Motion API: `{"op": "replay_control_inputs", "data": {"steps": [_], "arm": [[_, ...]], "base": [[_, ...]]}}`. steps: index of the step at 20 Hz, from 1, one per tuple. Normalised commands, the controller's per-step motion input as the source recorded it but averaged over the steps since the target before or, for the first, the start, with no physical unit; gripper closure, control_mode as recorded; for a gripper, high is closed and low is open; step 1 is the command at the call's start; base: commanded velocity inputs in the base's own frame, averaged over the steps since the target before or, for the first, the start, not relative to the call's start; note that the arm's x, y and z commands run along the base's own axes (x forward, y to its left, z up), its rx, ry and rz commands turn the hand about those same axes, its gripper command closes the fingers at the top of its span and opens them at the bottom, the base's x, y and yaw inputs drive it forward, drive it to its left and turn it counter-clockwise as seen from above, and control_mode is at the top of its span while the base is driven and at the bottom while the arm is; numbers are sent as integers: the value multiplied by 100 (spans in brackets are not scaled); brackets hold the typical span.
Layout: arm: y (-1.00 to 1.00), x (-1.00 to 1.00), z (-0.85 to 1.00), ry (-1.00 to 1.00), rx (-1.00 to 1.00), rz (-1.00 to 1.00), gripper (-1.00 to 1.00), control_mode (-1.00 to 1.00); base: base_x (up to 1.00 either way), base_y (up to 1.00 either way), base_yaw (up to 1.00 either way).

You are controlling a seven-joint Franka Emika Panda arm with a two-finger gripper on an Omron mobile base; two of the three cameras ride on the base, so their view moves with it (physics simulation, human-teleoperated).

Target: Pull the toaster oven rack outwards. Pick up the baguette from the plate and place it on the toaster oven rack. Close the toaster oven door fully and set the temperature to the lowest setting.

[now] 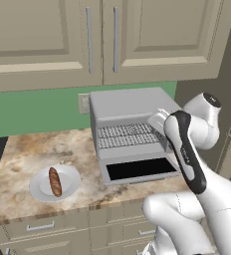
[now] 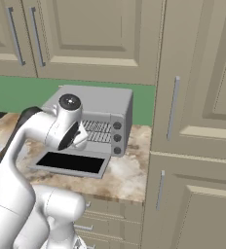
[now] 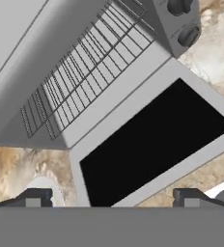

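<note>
The toaster oven (image 1: 130,102) stands at the back of the counter with its door (image 1: 140,169) folded down flat, black glass facing up. The rack (image 1: 130,135) shows in the open mouth, and its bars reach the front of the opening (image 3: 80,77). To the left, the baguette (image 1: 55,181) lies on the plate (image 1: 70,172). My gripper (image 3: 111,200) hovers above the open door (image 3: 152,140), open, with nothing between its fingertips (image 3: 34,198). From the left base view my hand (image 1: 158,122) is in front of the oven's right side.
Three dark knobs (image 2: 117,138) run down the oven's right front. Wall cabinets (image 1: 87,40) hang above, and a tall cabinet (image 2: 197,121) stands to the right. Bare marbled counter (image 1: 43,149) lies between the plate and the oven. My own arm (image 1: 187,154) blocks the oven's right corner.
</note>
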Motion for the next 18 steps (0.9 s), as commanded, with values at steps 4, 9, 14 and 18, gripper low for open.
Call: {"op": "replay_control_inputs", "data": {"steps": [4,9,14,18], "arm": [[5,22,-19,4,0,-23,-100,-100],[0,29,-22,-2,0,-2,-100,-100],[0,8,-19,-12,0,0,-100,-100],[0,19,-29,-7,0,9,-100,-100]], "base": [[0,0,0],[0,0,0],[0,0,0],[0,0,0]]}}
